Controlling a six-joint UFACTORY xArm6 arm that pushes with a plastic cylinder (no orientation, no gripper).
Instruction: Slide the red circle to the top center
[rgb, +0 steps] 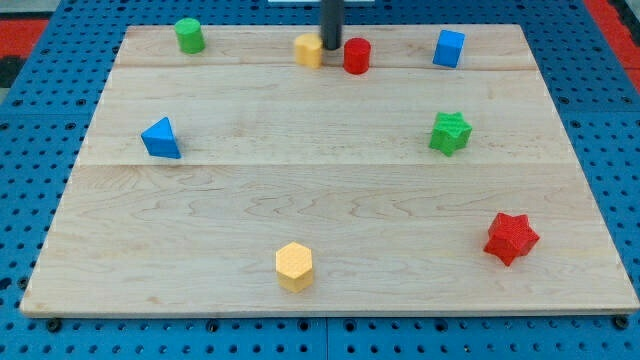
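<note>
The red circle (357, 56), a short red cylinder, stands near the top centre of the wooden board (320, 200). The dark rod comes down from the view's top, and my tip (331, 47) rests just left of the red circle, between it and a yellow block (309, 50). The tip looks close to or touching both; I cannot tell which.
A green cylinder (189, 35) stands at the top left and a blue cube (449, 48) at the top right. A blue triangle (160, 139) is at the left, a green star (450, 133) at the right, a red star (511, 238) at the lower right, a yellow hexagon (294, 266) at the bottom centre.
</note>
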